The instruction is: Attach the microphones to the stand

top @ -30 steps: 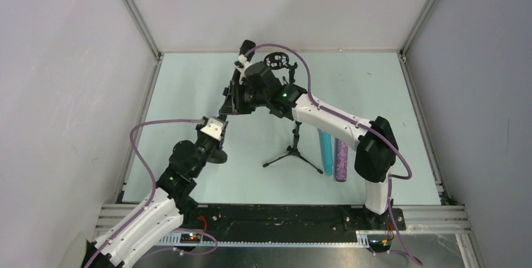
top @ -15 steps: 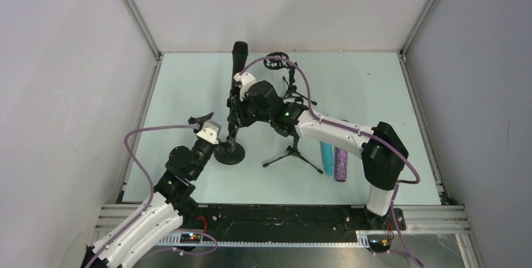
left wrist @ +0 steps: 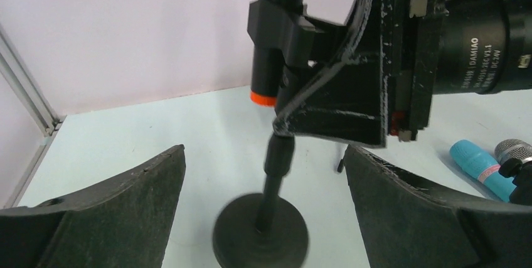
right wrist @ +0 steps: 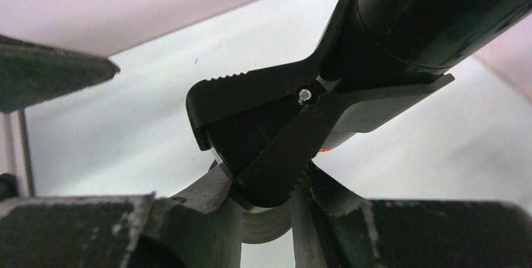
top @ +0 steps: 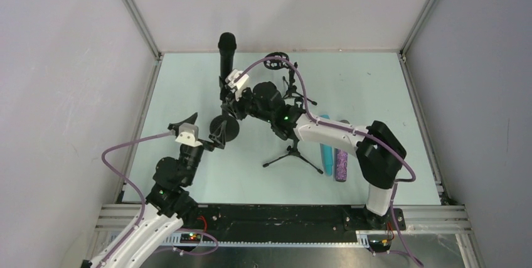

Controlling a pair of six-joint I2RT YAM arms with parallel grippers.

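The black microphone (top: 226, 51) with an orange-red end (left wrist: 263, 97) sits in the spring clip (right wrist: 276, 136) of a stand with a round base (top: 224, 128). My right gripper (top: 232, 95) is shut on the clip's handles (right wrist: 266, 186). The base (left wrist: 260, 233) looks tilted and blurred. My left gripper (top: 201, 128) is open on the near-left side of this stand, its fingers wide on either side of the pole (left wrist: 276, 161) without touching it. The cyan-blue microphone (top: 326, 152) and the glittery purple microphone (top: 340, 161) lie side by side on the table at the right.
A black tripod stand (top: 292, 149) with a ring-shaped mount (top: 274, 62) stands in the middle, partly under my right arm. Grey walls and metal rails enclose the pale green table (top: 188, 86). Purple cables loop off both arms.
My left gripper opened, let go of the stand's pole and drew back toward the near left. My right gripper carried the stand and black microphone slightly toward the far side and more upright.
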